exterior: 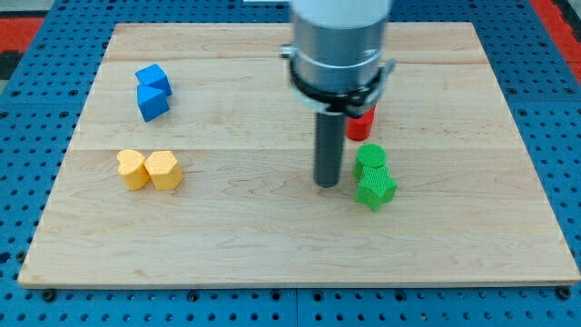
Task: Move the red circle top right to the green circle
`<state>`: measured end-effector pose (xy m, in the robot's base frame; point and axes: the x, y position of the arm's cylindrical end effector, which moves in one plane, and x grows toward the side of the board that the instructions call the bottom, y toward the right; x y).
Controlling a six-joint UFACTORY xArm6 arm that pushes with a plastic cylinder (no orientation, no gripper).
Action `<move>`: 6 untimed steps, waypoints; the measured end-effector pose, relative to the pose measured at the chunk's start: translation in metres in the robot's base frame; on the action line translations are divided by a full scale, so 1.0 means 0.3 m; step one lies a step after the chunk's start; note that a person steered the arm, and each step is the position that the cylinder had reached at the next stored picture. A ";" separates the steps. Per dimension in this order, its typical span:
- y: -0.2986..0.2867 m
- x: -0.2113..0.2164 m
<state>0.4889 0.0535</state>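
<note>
My tip, a bare dark rod end holding nothing, rests on the wooden board at nine o'clock of the green circle block. The red block, shape partly hidden, sits at twelve o'clock of it; a green star-like block touches at six.

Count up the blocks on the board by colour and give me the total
Blue: 2, touching, and, upper left of the view.
Yellow: 2, side by side, and.
Green: 2, touching, and, just right of my tip.
Red: 1, partly hidden behind the arm.
Total: 7 blocks.
</note>
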 end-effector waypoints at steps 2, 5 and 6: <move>0.037 -0.276; 0.319 -0.484; 0.405 -0.677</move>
